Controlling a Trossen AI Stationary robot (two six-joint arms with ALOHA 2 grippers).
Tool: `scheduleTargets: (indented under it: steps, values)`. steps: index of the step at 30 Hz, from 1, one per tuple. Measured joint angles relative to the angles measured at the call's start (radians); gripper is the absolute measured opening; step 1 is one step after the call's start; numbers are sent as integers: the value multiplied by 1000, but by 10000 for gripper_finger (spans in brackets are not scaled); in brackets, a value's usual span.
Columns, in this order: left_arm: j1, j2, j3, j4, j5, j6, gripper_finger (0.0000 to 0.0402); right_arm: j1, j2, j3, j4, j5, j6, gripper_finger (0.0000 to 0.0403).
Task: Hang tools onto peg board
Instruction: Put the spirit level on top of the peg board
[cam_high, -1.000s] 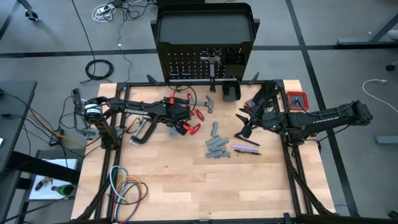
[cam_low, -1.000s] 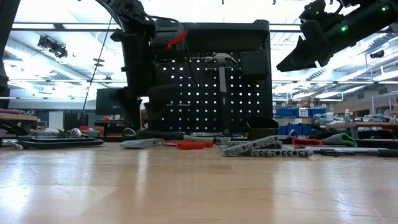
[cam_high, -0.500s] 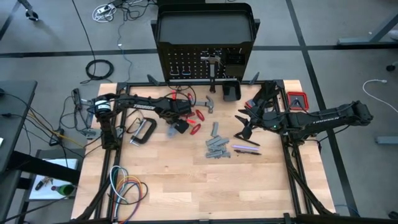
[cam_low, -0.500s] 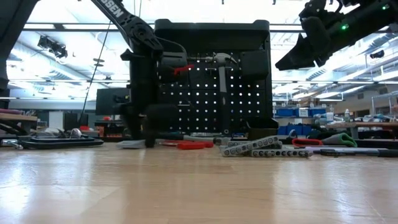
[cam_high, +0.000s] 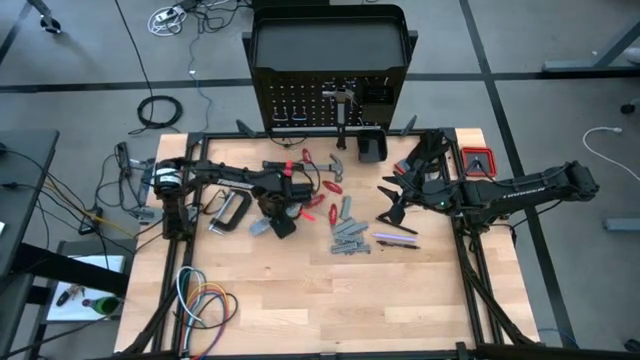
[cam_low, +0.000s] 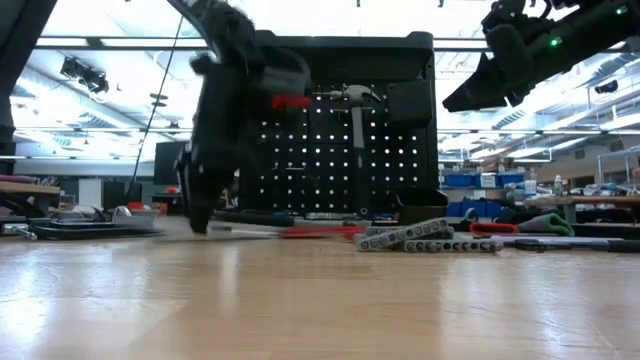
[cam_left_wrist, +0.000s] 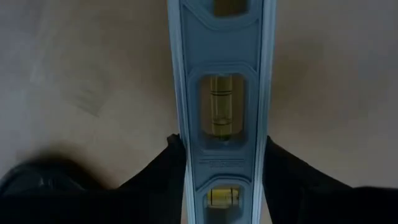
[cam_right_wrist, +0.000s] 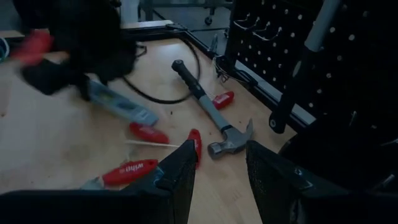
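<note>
The silver level (cam_left_wrist: 217, 74) lies on the wood table near its left side, also seen in the high view (cam_high: 258, 228). My left gripper (cam_high: 276, 220) points straight down over it and is shut on it. My right gripper (cam_high: 392, 204) hangs open above the table's right half with nothing between its fingers (cam_right_wrist: 186, 177). The black peg board (cam_high: 300, 108) stands upright at the far edge, and one hammer (cam_high: 341, 105) hangs on it. A second hammer (cam_right_wrist: 211, 118) lies flat on the table before the board. My left gripper pinches the level's two long sides (cam_left_wrist: 184, 163) between its two fingers, beside the middle vial. The fingers come from above, point down and lie across the level. The level sits flat at table height; whether it is lifted clear, I cannot tell.
A black C-clamp (cam_high: 228, 211) lies just left of my left gripper. Red-handled tools (cam_high: 322, 190) lie between it and the hammer, grey perforated beams (cam_high: 348, 236) mid-table, and dark screwdrivers (cam_high: 396, 238) to their right. Coiled coloured cables (cam_high: 203, 303) sit near the front left corner.
My left gripper has come down to the table, moved toward the near edge and rolled about its own axis. It now stands over the level, whose grey end shows beside it.
</note>
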Motion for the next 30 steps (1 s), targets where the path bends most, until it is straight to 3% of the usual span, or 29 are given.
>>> scheduleTargets:
  steps: [5,12,21,30]
  values:
    - [-72,-33,106,-61,-23,-5,153,0,0,0,0,0,0,151]
    - [-105,-78,299,-153,-287,-15,153,0,0,0,5,0,-1,151]
    - [37,-107,595,-148,-429,183,153,0,0,0,22,0,-1,151]
    - [145,-110,863,-57,-418,342,153,-1,18,0,8,6,-1,151]
